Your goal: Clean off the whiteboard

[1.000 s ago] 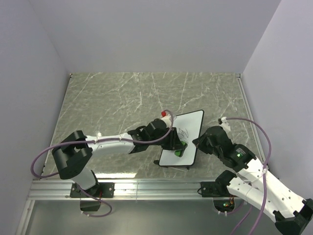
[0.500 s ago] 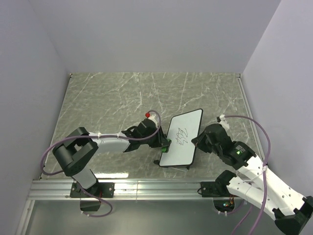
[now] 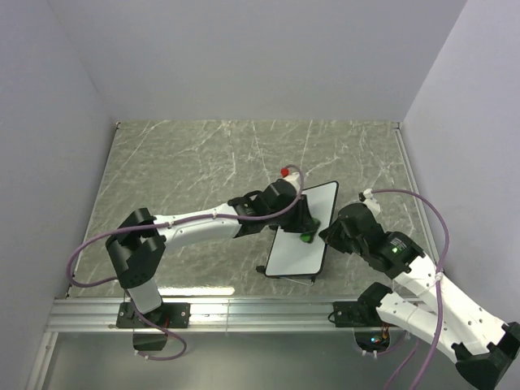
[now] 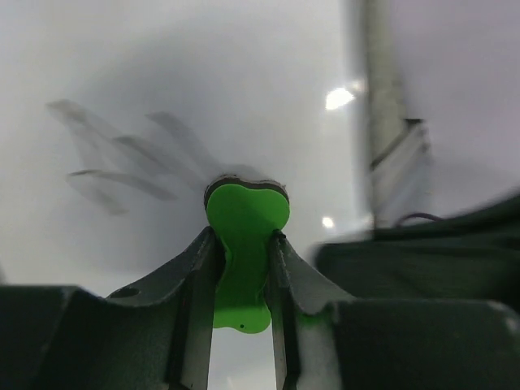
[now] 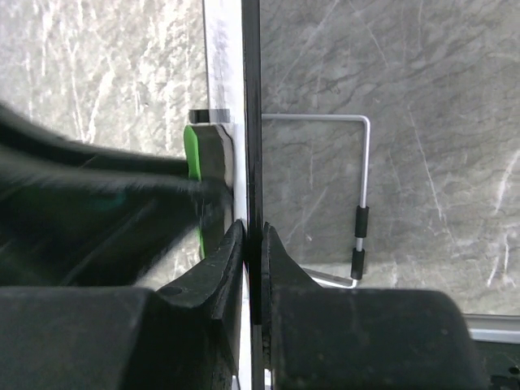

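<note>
Nearside: pinches the right rim of the whiteboard (image 3: 299, 256) in the right gripper (image 3: 328, 235), jaws almost closed on it, right of centre on the marble desk (image 3: 179, 171). Farther in, clamps a green eraser (image 4: 248, 207) tightly in the left gripper (image 4: 244, 234), pressing it against the white face.

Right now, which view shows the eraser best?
Left wrist: the green eraser fills the centre, pinched in the left gripper. Top view shows only a green speck; right wrist shows its edge, side-on.

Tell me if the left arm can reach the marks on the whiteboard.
Probably yes: the left gripper holds the green eraser on the whiteboard beside the marks, nothing between; the right gripper only clamps its edge.
</note>
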{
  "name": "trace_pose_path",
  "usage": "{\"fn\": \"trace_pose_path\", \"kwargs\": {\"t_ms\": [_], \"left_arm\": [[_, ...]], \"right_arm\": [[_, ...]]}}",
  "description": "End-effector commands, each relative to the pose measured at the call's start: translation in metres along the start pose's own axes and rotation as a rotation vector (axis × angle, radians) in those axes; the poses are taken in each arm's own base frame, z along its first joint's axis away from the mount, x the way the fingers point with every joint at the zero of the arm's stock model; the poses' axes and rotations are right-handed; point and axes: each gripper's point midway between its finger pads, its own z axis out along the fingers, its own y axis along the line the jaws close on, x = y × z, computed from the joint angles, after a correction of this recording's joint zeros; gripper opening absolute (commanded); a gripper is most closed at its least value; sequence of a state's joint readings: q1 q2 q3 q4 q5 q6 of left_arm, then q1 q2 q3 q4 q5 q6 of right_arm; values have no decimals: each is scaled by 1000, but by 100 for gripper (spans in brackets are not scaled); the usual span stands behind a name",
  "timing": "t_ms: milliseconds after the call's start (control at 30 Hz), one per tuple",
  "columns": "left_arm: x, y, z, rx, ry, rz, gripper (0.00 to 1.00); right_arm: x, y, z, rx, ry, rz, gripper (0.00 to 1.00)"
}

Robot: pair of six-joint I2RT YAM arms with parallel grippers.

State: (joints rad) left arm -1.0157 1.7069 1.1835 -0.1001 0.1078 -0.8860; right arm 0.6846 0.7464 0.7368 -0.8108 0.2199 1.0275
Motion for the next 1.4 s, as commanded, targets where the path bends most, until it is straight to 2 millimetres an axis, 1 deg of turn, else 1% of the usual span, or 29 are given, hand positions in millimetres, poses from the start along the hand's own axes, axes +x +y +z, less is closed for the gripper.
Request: {"fn": "trace_pose_path", "kwargs": {"t_ms": [0, 33, 133, 267, 300, 367, 400, 433, 467, 500, 567, 600, 633, 667, 700, 733, 767, 800, 833, 867, 900, 967, 1000, 1067, 1100, 1133, 1233, 1300, 1367], "left_arm": [[35, -72, 1, 187, 126, 20, 0], [37, -71, 2, 191, 137, 16, 0], [45, -55, 13, 145, 158, 9, 0], [61, -8, 26, 83, 194, -61, 0], [56, 3, 28, 80, 184, -82, 0], [67, 35, 32, 36, 197, -113, 0], [60, 51, 33, 13, 184, -138, 0], [59, 63, 34, 0, 183, -151, 0], [63, 82, 36, -33, 193, -169, 0], [52, 98, 36, -54, 177, -191, 0], [48, 119, 40, -94, 184, -186, 0], [41, 129, 42, -115, 180, -194, 0], [32, 128, 47, -113, 175, -176, 0], [35, 137, 51, -139, 198, -179, 0], [33, 135, 54, -133, 199, -155, 0], [21, 122, 58, -101, 182, -137, 0], [23, 120, 57, -109, 202, -134, 0], [23, 109, 57, -87, 207, -104, 0], [11, 90, 56, -54, 181, -75, 0], [9, 81, 55, -45, 181, -59, 0], [15, 66, 52, -30, 200, -34, 0], [4, 33, 46, 17, 177, 4, 0], [10, 15, 43, 40, 187, 29, 0], [7, -13, 32, 72, 183, 52, 0], [12, -26, 27, 88, 192, 63, 0], [9, -40, 19, 110, 184, 62, 0], [13, -62, 3, 148, 186, 51, 0], [17, -67, -3, 156, 193, 40, 0], [21, -64, -6, 154, 193, 30, 0]], "right_arm": [[32, -31, -3, 121, 161, -144, 0], [31, -30, -4, 118, 159, -146, 0], [31, -30, -4, 122, 160, -153, 0], [28, -29, -6, 124, 154, -156, 0], [28, -29, -7, 125, 153, -157, 0], [27, -30, -8, 128, 151, -159, 0], [27, -29, -9, 126, 151, -159, 0], [27, -29, -10, 121, 153, -160, 0], [28, -30, -10, 125, 156, -161, 0], [28, -31, -11, 126, 156, -162, 0], [28, -32, -12, 127, 155, -162, 0], [28, -33, -11, 132, 158, -163, 0], [28, -33, -12, 130, 156, -166, 0], [28, -33, -12, 132, 158, -168, 0], [27, -33, -12, 133, 157, -168, 0], [27, -33, -12, 134, 157, -170, 0], [26, -32, -12, 133, 155, -174, 0], [26, -31, -12, 134, 156, -174, 0], [25, -30, -12, 135, 153, -176, 0], [24, -30, -12, 136, 151, -176, 0], [24, -28, -11, 134, 150, -178, 0], [23, -28, -10, 137, 149, -180, 0], [22, -27, -9, 136, 147, -181, 0], [22, -26, -8, 138, 147, -188, 0], [21, -27, -7, 145, 144, -188, 0], [21, -26, -7, 144, 145, -191, 0], [22, -26, -3, 145, 146, -194, 0], [23, -26, 0, 151, 150, -196, 0], [24, -26, 1, 152, 152, -198, 0]]}}
